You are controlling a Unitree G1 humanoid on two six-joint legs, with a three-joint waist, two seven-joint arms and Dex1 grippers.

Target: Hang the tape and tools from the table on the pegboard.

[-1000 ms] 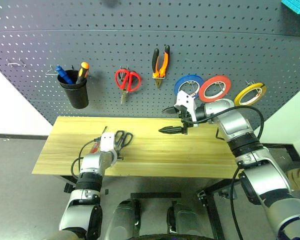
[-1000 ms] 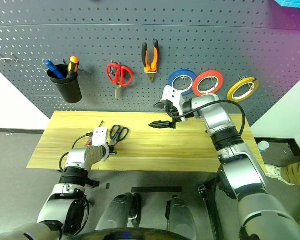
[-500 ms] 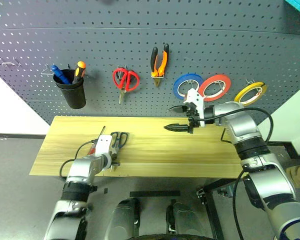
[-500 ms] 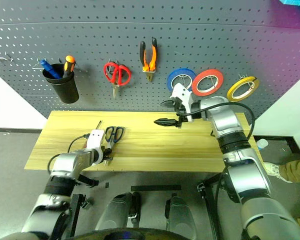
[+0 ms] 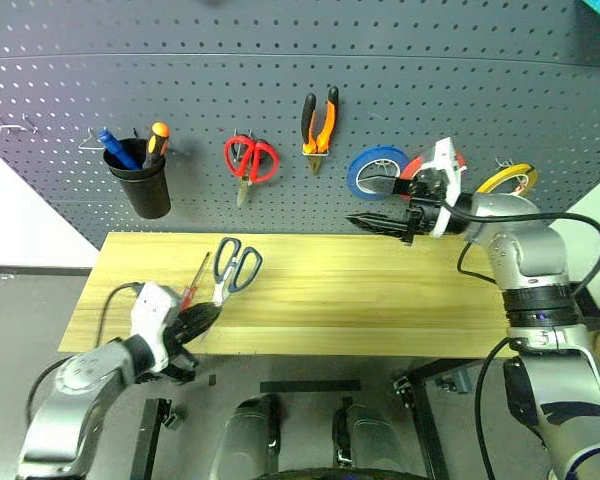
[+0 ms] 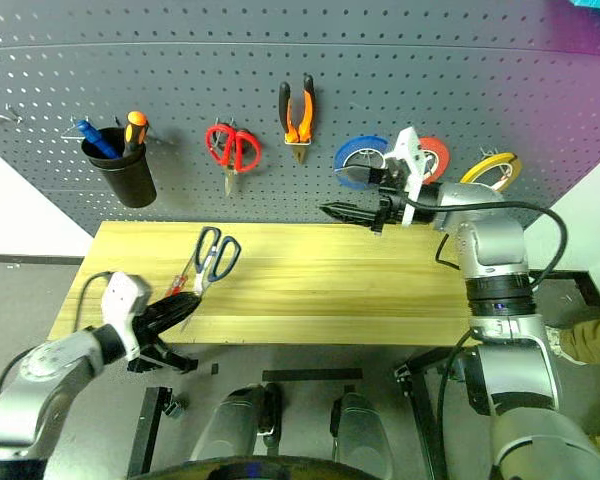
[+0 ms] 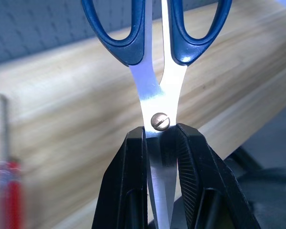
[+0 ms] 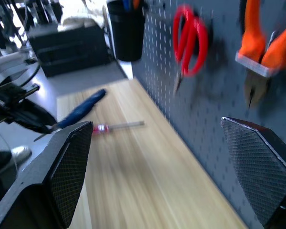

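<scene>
Off the table [image 5: 360, 300], scissors [image 5: 230, 266] apparently lifted by left gripper [image 5: 198, 318].

the pegboard [image 6: 310, 120] carries, above the table [image 6: 310, 285], a black cup [image 6: 120, 172], red scissors [image 6: 232, 150], pliers [image 6: 296, 112], then blue [image 6: 360, 160], red [image 6: 435, 158] and yellow rolls [image 6: 490, 172]. the left gripper [image 6: 185, 308] pinches the dark-handled scissors [image 6: 212, 258] by the blades near the table's front edge. the right gripper [image 6: 345, 205] gapes before the blue roll.
</scene>
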